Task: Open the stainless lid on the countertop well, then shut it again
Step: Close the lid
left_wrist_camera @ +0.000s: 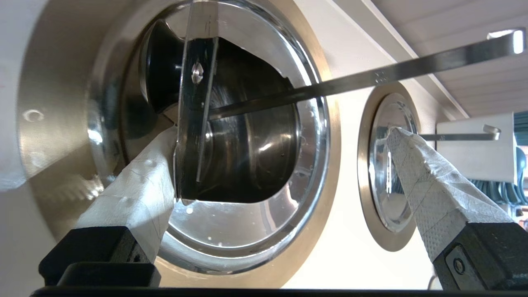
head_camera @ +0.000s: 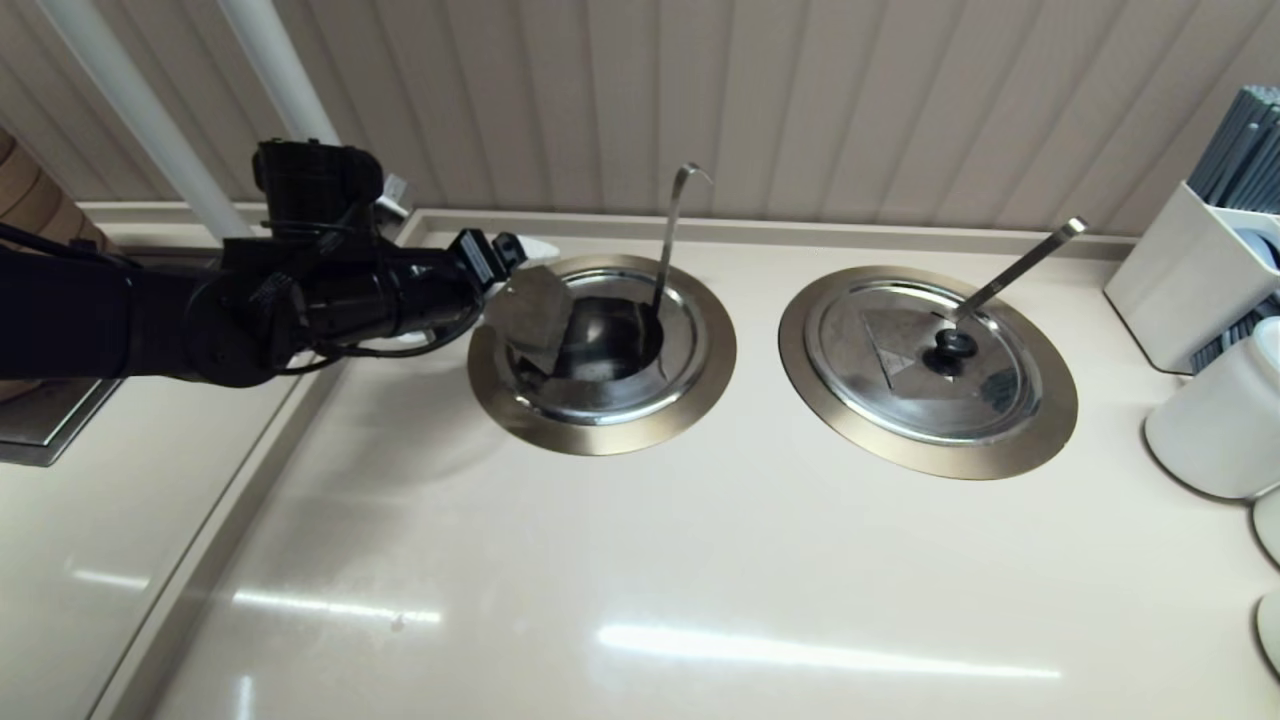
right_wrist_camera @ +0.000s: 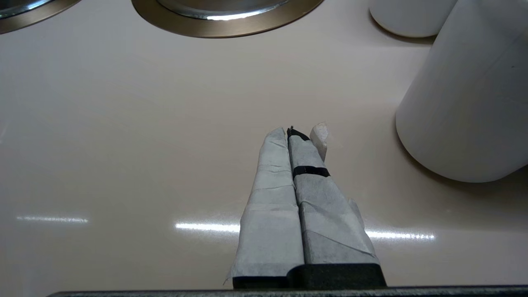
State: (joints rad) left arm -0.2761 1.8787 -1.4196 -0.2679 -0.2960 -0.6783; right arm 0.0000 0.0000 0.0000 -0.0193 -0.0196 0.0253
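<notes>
Stainless lid's flap stands raised on the open well

Stainless lid [left_wrist_camera: 194, 123], a round shiny steel disc, lies in place with its black-knobbed hinged flap tipped up at the left side of the round recessed countertop well [head_camera: 600, 425] with its brushed brass-toned flange. The left gripper [head_camera: 510, 262] reaches in from the robot's left with its paper-wrapped fingers [left_wrist_camera: 140, 194] spread wide; one finger lies against the knob side of the flap, the other [left_wrist_camera: 433, 194] stands well apart, so nothing is clamped. Behind the raised flap the dark steel bowl [left_wrist_camera: 247, 152] lies uncovered, and the thin hook-tipped ladle handle [head_camera: 672, 230] rises from it toward the ribbed back wall. To the right, a twin steel lid [head_camera: 925, 360] lies flat on its own ring, a straight square-tipped handle [head_camera: 1020, 265] slanting out of it. White containers [head_camera: 1215, 420] stand at the far right of the beige countertop [head_camera: 640, 580]. The right gripper [right_wrist_camera: 298, 136] hovers over bare counter near a white cylinder [right_wrist_camera: 470, 103], its wrapped fingers pressed together on nothing.
</notes>
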